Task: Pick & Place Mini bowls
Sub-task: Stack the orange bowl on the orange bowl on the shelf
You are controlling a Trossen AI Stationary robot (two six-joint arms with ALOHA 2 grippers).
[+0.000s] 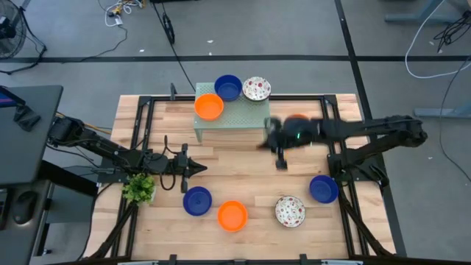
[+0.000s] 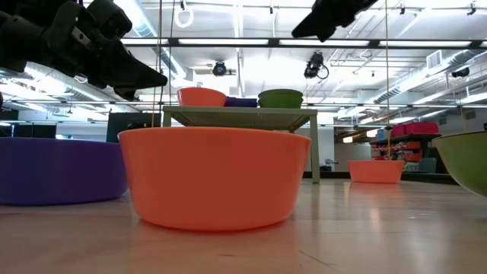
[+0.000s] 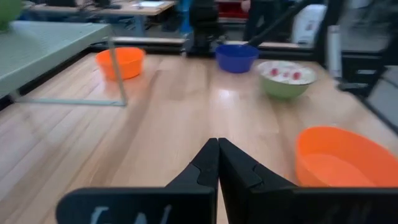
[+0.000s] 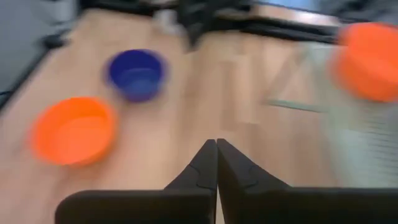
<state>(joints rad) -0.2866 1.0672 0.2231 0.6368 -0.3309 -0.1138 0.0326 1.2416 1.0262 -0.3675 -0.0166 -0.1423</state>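
- Mint-green perforated stand (image 1: 230, 118) at the back middle of the wooden table (image 1: 243, 158), carrying three mini bowls: orange bowl on the stand (image 1: 209, 107) at its left front, blue bowl on the stand (image 1: 228, 87) behind it, speckled bowl on the stand (image 1: 256, 89) at the right.
- Down on the table's front half, four more in a loose row: front blue bowl (image 1: 197, 200), front orange bowl (image 1: 232, 216) just to its right, front speckled bowl (image 1: 290, 211) farther right, right blue bowl (image 1: 324, 188) near the right arm's base.
- One more orange bowl (image 1: 297, 118) behind the right arm's wrist, just beside the stand's right end, mostly hidden in the high view; clear in the left wrist view (image 3: 120, 62), sitting on the wood next to the stand's leg.
- Right gripper (image 1: 280, 160) out over the middle of the table, just right of the stand's front corner, fingers (image 4: 211, 165) pressed together, holding nothing.
- Left gripper (image 1: 197, 169) low at the left, next to the small green plant (image 1: 138, 188), just behind the front blue bowl, fingers (image 3: 214, 163) likewise closed tight and empty.
- From the low view, front orange bowl (image 2: 215, 176) filling the foreground, stand (image 2: 240, 116) behind it.
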